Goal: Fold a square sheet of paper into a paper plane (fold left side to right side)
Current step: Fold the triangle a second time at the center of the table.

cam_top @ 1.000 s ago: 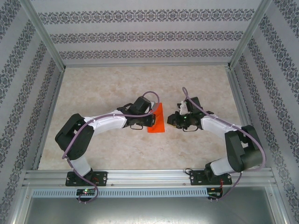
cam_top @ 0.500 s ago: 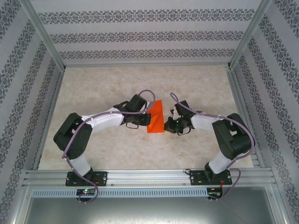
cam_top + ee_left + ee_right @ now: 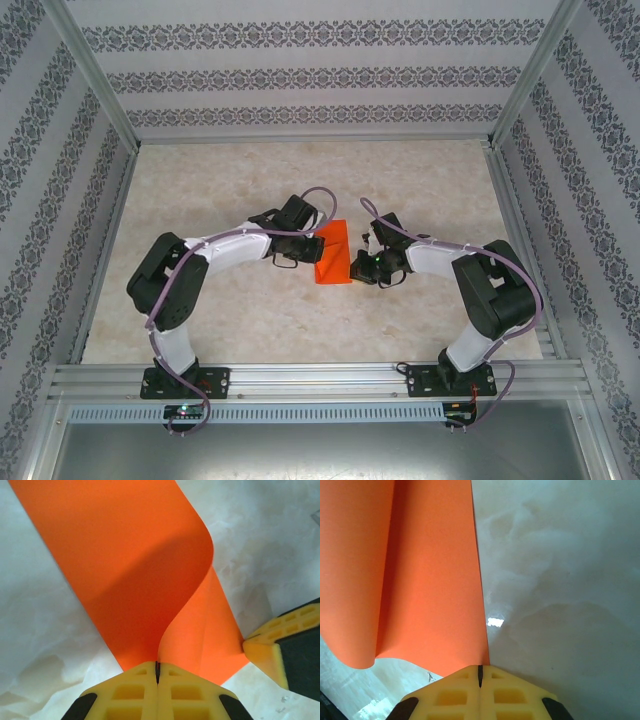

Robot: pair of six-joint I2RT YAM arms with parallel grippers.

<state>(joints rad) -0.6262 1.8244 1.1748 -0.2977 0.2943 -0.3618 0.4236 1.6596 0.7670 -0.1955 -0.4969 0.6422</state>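
Note:
The square sheet of paper (image 3: pixel 335 255) is bright orange and lies at the middle of the table between my two grippers. My left gripper (image 3: pixel 318 245) is shut on the sheet's left edge. In the left wrist view that gripper (image 3: pixel 158 666) holds a flap of the paper (image 3: pixel 125 555) lifted, curling over toward the right. My right gripper (image 3: pixel 356 263) is shut, its tips against the sheet's right edge. In the right wrist view that gripper (image 3: pixel 480 671) meets the edge of the paper (image 3: pixel 420 580). One of the right gripper's yellow fingers (image 3: pixel 265 652) touches the sheet's near right corner.
The pale marble tabletop (image 3: pixel 250 180) spreads around the sheet. Metal frame rails (image 3: pixel 320 378) run along the near edge and the sides, and patterned walls (image 3: pixel 300 75) close in the back and the sides.
My right gripper has moved left to the sheet's right edge and shut. My left gripper has carried the sheet's left flap slightly to the left.

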